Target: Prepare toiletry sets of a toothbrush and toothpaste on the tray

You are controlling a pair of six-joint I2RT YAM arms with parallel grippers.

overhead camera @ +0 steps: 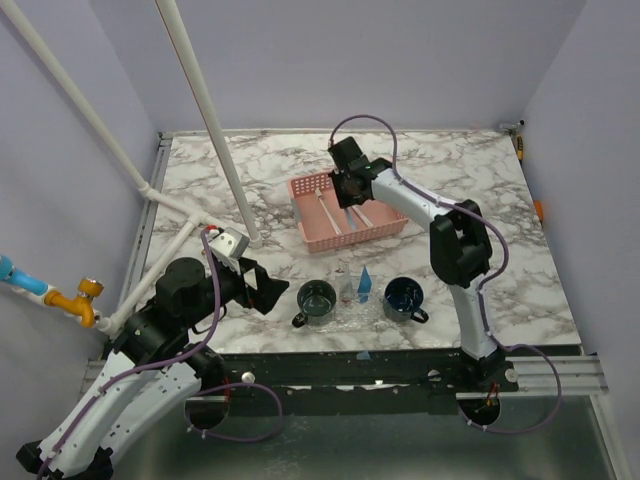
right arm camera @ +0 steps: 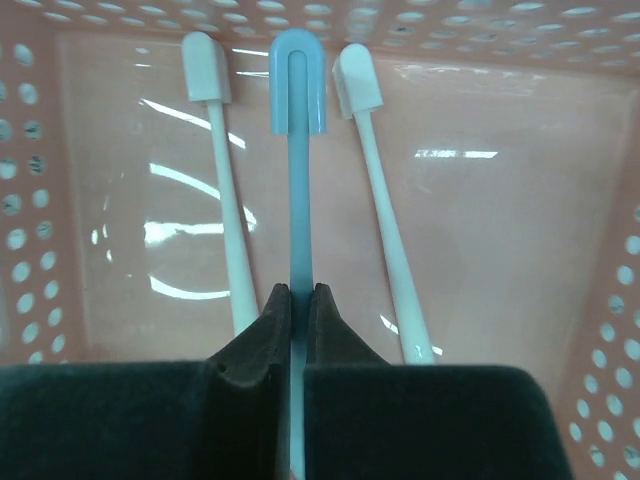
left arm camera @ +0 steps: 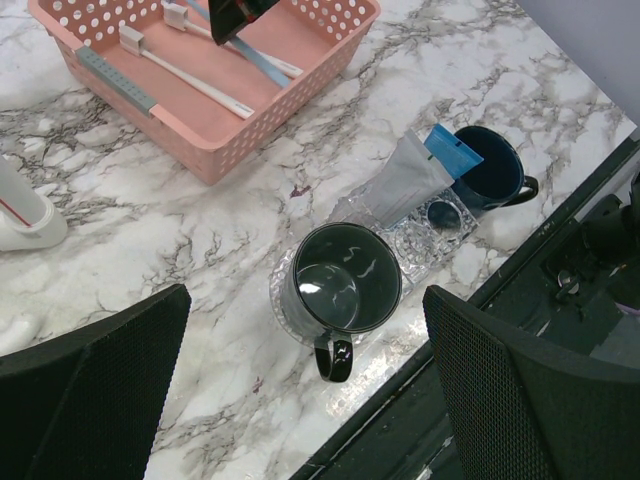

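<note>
A: Where is the right claw?

B: Down inside the pink basket, pinched tight on the handle of the blue toothbrush.

A: What lies beside it?

B: 2 white toothbrushes, 1 just left of the claw and 1 just right of it. All 3 heads point away from the claw.

A: And the left claw?

B: Its fingers stand wide apart, gripping nothing, hanging above the table.

A: The tray?

B: Below and just ahead of the left claw (clear plastic, so its edges are hard to trace), well apart from the right claw. A dark mug stands on its end nearest the left claw. Beyond that rest 2 toothpaste tubes, 1 grey and 1 blue, with a 2nd mug farthest from that claw.
</note>
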